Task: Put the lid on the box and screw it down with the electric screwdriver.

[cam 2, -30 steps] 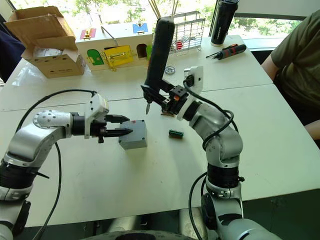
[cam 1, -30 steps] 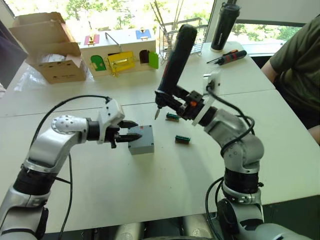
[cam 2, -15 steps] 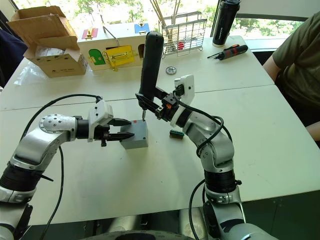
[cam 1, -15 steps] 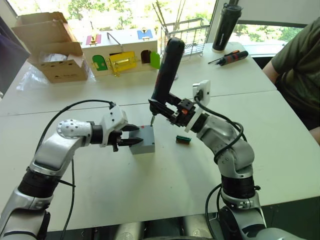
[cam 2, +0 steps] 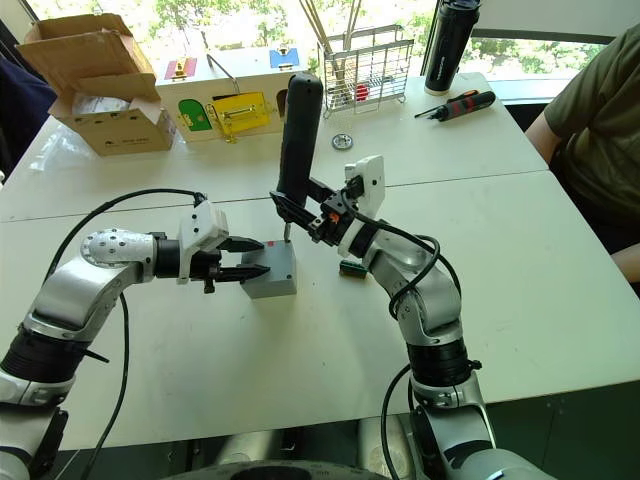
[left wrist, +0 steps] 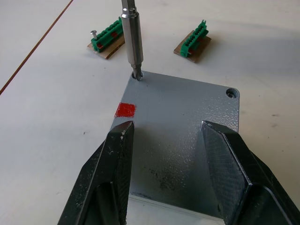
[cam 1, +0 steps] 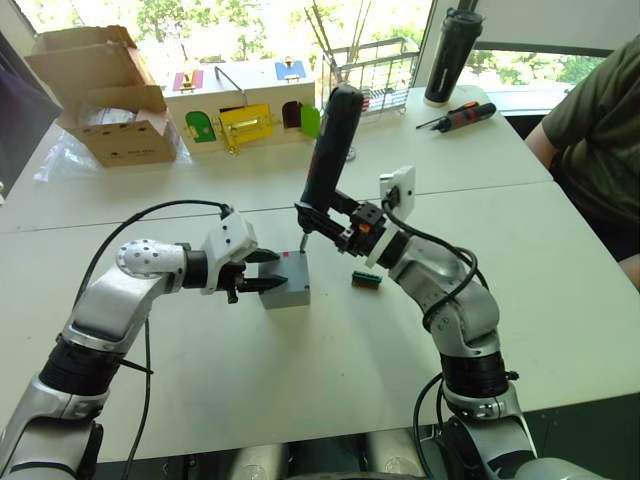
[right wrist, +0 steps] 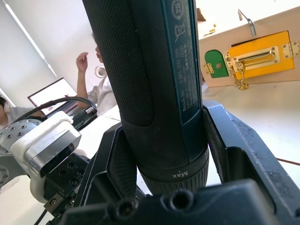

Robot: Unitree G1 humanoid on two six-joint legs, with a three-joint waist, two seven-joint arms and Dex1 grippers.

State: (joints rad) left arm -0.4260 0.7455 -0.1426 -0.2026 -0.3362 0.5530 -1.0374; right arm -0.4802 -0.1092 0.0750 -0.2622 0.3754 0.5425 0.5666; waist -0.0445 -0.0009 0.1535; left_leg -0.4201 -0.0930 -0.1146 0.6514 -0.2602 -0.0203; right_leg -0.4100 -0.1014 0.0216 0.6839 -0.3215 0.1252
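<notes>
Two green terminal strips (left wrist: 107, 37) (left wrist: 192, 41) lie apart on the white table (cam 1: 300, 400).

I read the box (cam 1: 285, 281) near the middle of the table (cam 1: 300, 390), lid (left wrist: 183, 126) seated on top. My left gripper (cam 1: 256, 275) sits at the box's left side, both fingers over the lid. My right gripper (cam 1: 335, 222) is behind and right of the box, closed around the electric screwdriver (cam 1: 328, 150); the tool stands nearly upright, bit down on the lid's far corner. Two small connector strips (left wrist: 193, 41) lie just right of the box. Toward the far edge: cardboard box (cam 1: 100, 95) at the far-left corner, wooden box (cam 1: 240, 100) right of it, wire rack (cam 2: 365, 65) next, then bottle (cam 1: 450, 55) and hand screwdriver (cam 1: 455, 115). A person (cam 1: 600, 130) sits at the right edge.
</notes>
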